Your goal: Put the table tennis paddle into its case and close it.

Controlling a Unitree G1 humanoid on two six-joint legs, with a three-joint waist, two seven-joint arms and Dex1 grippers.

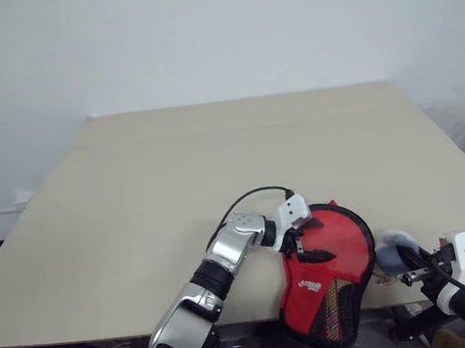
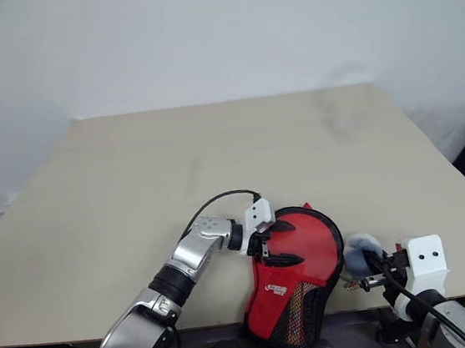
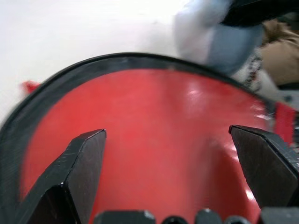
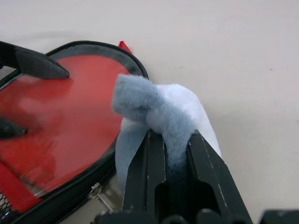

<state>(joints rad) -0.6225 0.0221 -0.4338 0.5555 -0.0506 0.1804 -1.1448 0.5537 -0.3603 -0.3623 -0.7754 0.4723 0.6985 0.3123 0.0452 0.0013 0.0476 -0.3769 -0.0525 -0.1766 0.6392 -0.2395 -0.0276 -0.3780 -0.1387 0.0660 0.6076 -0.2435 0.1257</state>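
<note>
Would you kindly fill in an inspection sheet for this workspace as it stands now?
Surface: beige table, mostly bare.
Job's things: red case at the near edge, overhanging it; paddle not visible.
Zip charm: grey-blue fluffy lump beside the case.
Grippers: left gripper open over the case's round end; right gripper shut on the lump.
Cables: black cable looping over the left wrist.
Surroundings: white wall behind.

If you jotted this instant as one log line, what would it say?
case: red, at table's near edge | left gripper: open over case | right gripper: shut on grey-blue fluffy lump beside case
</note>
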